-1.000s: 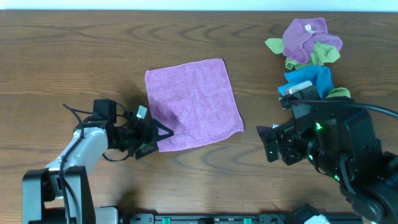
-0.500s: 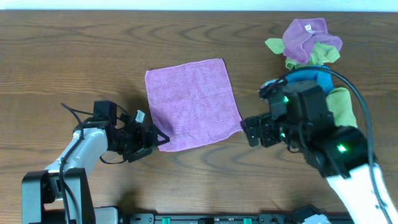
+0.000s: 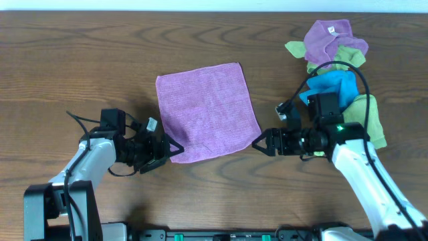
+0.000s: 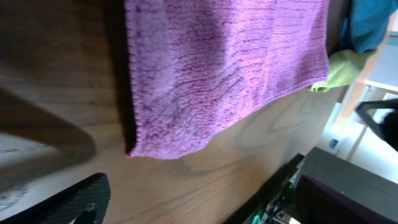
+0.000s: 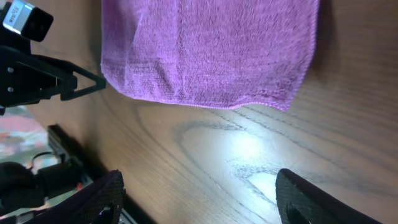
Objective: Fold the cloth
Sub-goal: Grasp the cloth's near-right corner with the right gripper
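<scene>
A purple square cloth (image 3: 208,110) lies flat on the wooden table. It also shows in the left wrist view (image 4: 224,68) and the right wrist view (image 5: 211,50). My left gripper (image 3: 172,150) is open and empty, low on the table, its fingertips just off the cloth's near-left corner. My right gripper (image 3: 262,142) is open and empty, a little way above the table, its fingertips just off the cloth's near-right corner. In the right wrist view both right fingers (image 5: 199,196) stand wide apart with bare wood between them.
A pile of cloths lies at the right: a purple one (image 3: 328,37), green ones (image 3: 364,110) and a blue one (image 3: 332,86). The right arm reaches past this pile. The table's near edge runs just below both arms.
My right arm has swung left and down towards the table, bringing its open gripper to the cloth's near-right corner. The left gripper has stayed at the near-left corner.
</scene>
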### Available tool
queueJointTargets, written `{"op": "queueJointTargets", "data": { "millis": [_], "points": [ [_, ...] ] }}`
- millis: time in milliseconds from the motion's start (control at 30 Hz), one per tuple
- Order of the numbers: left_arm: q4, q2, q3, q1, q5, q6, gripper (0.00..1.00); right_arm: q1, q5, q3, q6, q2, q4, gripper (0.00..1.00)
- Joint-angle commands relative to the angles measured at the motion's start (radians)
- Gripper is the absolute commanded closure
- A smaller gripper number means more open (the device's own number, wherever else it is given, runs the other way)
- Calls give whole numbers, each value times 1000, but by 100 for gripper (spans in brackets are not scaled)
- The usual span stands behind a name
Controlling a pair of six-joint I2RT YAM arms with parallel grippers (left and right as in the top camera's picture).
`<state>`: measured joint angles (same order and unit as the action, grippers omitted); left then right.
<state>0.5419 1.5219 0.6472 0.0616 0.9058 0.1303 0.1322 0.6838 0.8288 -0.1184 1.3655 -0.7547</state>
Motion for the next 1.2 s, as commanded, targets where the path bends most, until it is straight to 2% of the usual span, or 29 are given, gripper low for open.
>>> {"op": "queueJointTargets", "data": {
  "millis": [0, 167, 200, 300, 433, 567, 667, 967, 1167],
  "points": [
    [1, -10, -11, -3, 30, -10, 6, -6, 51, -3, -16, 48, 3, 27],
    [7, -10, -26, -6, 26, -10, 16, -16, 0, -8, -14, 117, 6, 26],
    [3, -10, -36, -6, 10, -8, 20, -28, 2, -8, 2, 129, 11, 25],
    [2, -10, -64, -6, -56, 5, 23, -85, 7, -8, 49, 151, 11, 25],
    [-86, -14, -122, -6, -76, 63, 31, -183, 142, -8, 132, 176, -1, 27],
    [-250, -15, -172, -6, -91, 147, 31, -189, 153, -8, 136, 205, -1, 31],
    [-322, -15, -179, -12, -177, 166, 31, -182, 167, -8, 135, 252, -6, 36],
    [-413, -15, -179, -85, -210, 174, 32, -174, 209, -8, 102, 351, 66, 44],
    [-380, -15, -179, -85, -207, 174, 37, -127, 242, -8, -17, 402, 199, 48]
  ]
}}
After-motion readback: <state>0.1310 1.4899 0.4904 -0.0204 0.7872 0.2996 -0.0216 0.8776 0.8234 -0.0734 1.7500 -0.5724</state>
